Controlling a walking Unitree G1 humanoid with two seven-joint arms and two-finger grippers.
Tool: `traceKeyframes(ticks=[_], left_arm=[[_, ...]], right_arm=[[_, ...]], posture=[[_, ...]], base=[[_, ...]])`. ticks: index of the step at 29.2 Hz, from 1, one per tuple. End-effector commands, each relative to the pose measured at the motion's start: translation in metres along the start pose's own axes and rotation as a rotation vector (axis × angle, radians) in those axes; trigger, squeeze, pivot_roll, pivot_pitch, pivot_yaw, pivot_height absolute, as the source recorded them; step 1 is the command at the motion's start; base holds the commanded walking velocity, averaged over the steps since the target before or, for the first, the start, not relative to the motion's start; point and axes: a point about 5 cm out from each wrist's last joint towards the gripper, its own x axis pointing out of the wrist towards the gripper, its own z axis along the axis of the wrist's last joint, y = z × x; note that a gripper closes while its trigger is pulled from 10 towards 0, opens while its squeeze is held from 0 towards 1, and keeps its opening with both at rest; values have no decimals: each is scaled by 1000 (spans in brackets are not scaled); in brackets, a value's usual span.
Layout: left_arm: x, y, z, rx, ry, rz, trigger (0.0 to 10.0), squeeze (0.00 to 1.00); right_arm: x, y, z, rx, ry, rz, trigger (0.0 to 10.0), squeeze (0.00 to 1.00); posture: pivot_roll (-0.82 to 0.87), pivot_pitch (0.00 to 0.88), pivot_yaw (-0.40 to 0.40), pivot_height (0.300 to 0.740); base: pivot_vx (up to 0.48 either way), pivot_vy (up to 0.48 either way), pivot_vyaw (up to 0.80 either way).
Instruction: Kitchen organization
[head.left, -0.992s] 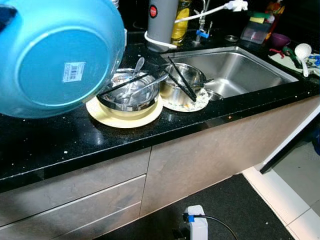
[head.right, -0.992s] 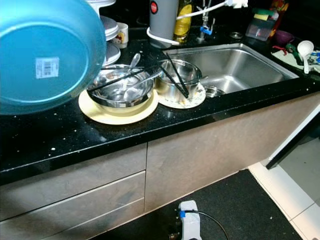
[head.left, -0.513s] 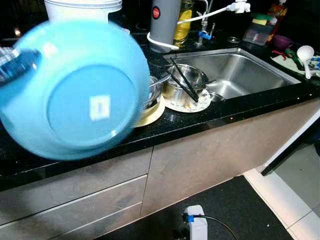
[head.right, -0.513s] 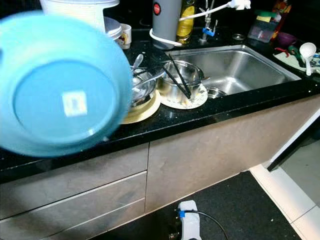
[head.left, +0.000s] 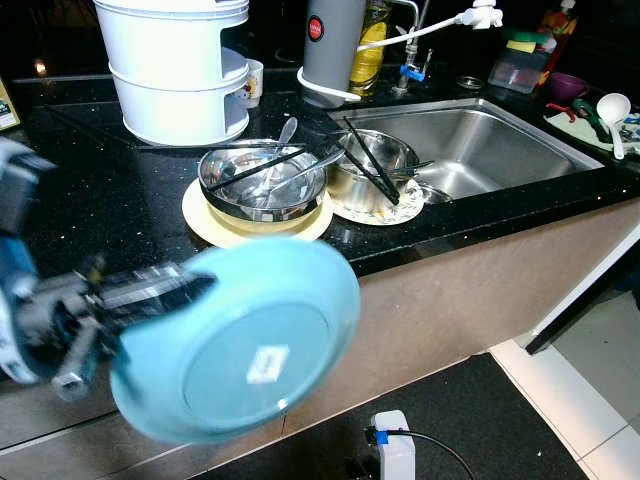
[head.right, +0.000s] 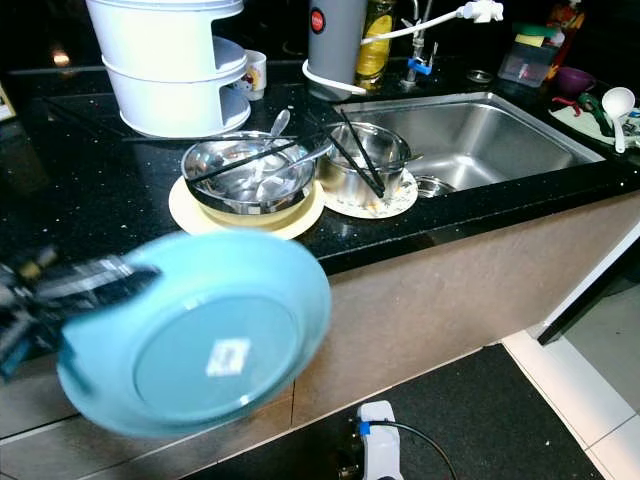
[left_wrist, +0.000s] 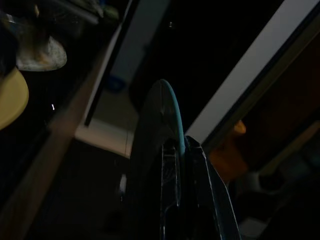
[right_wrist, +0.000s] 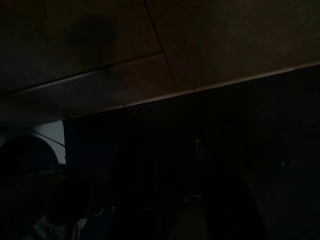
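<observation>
My left gripper (head.left: 185, 288) is shut on the rim of a large blue bowl (head.left: 240, 340). The bowl hangs tilted in front of the black counter (head.left: 100, 200), its underside with a white sticker facing me. In the left wrist view the two black fingers (left_wrist: 197, 165) pinch the bowl's thin blue edge (left_wrist: 170, 105). On the counter a steel bowl (head.left: 262, 180) with spoons and chopsticks sits on a yellow plate (head.left: 205, 218). Beside it a steel pot (head.left: 365, 165) with chopsticks stands on a patterned plate (head.left: 398, 210). The right wrist view is very dark, facing cabinet panels.
A steel sink (head.left: 480, 140) lies to the right of the dishes. A white tiered steamer (head.left: 175, 65) and a grey flask (head.left: 330, 40) stand at the back. A white part of my right arm with a cable is above the dark floor mat below the cabinets.
The blue bowl has come down from high at the upper left to below the counter's front edge, uncovering the steamer and the dishes. The dishes have not moved.
</observation>
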Motion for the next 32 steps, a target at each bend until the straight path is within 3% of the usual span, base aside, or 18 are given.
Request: traceKeyframes(ticks=[1,4,8,10,13,21,25,27,32], left_arm=[[4,-1,-10,4,71,16,0,0],[11,-2,-37,-15,292,39,0,0],[14,-3,-45,-30,332,39,0,0],[18,-2,-60,-27,434,62,0,0],[23,7,-80,56,564,144,0,0],[41,13,-111,202,673,158,0,0],[49,21,-144,310,763,195,0,0],[51,22,-152,313,772,200,0,0],[66,31,-206,338,793,226,0,0]], right_arm=[[-3,-2,-7,12,24,-13,10000,0],[-3,-2,-7,11,25,-13,10000,0],[-3,-2,-7,11,25,-13,10000,0],[-3,-2,-7,11,25,-14,10000,0],[-3,-2,-7,9,23,-15,10000,0],[-3,-2,-7,-3,27,-13,10000,0],[-3,-2,-8,-10,31,-12,10000,0],[-3,-2,-8,-11,32,-13,10000,0],[-4,-3,-11,-25,49,-17,10000,0]], posture=[[33,173,-83,740],[33,176,-81,740],[33,176,-81,740],[33,176,-81,740],[30,177,-79,740],[30,179,-75,740],[30,177,-73,740],[30,177,-73,740],[28,176,-74,740]], base=[[0,0,0],[0,0,0],[0,0,0],[0,0,0],[0,0,0],[0,0,0],[0,0,0],[0,0,0],[0,0,0]])
